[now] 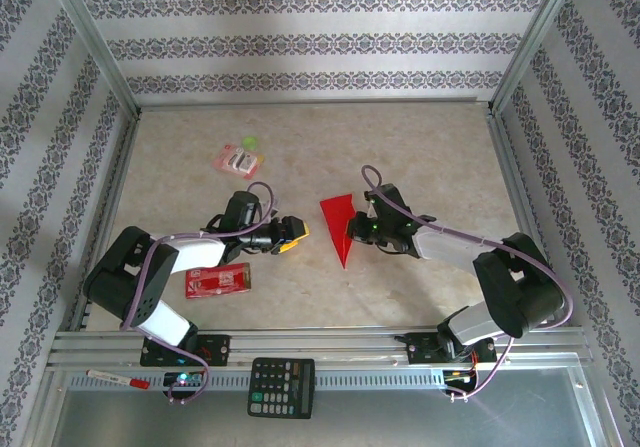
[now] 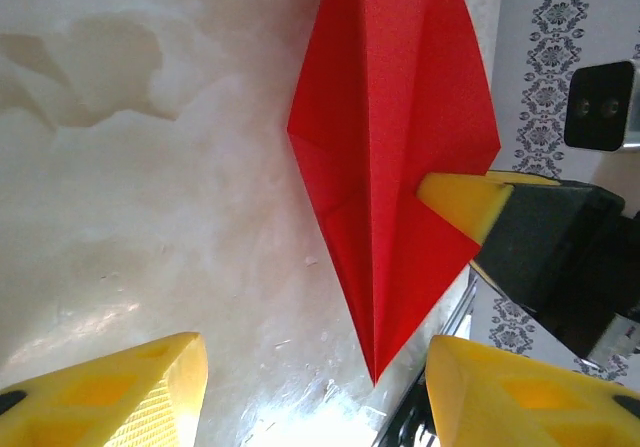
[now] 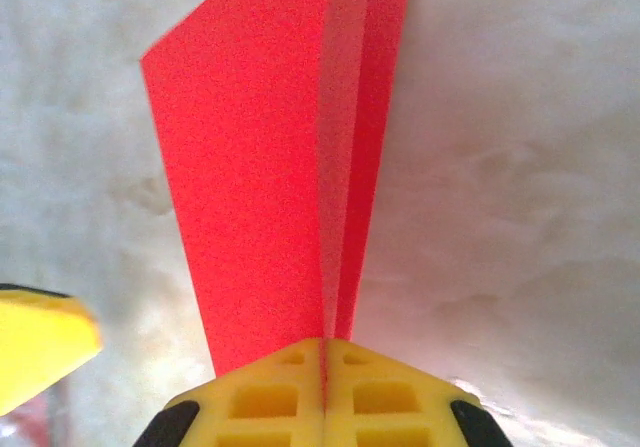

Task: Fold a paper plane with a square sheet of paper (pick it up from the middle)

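The right tool [image 3: 323, 355] pinches the paper plane [image 3: 260, 167], its far end cropped.

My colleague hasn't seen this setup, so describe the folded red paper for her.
On the beige table, look near the middle, where the right gripper pinches it. The paper plane is a plain red pointed dart with a centre crease; the red packet by the left arm is rectangular with white print.

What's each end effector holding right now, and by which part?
The right end effector is shut on the paper plane, pinching its folded layers at one side edge. The left end effector is open and holds nothing.
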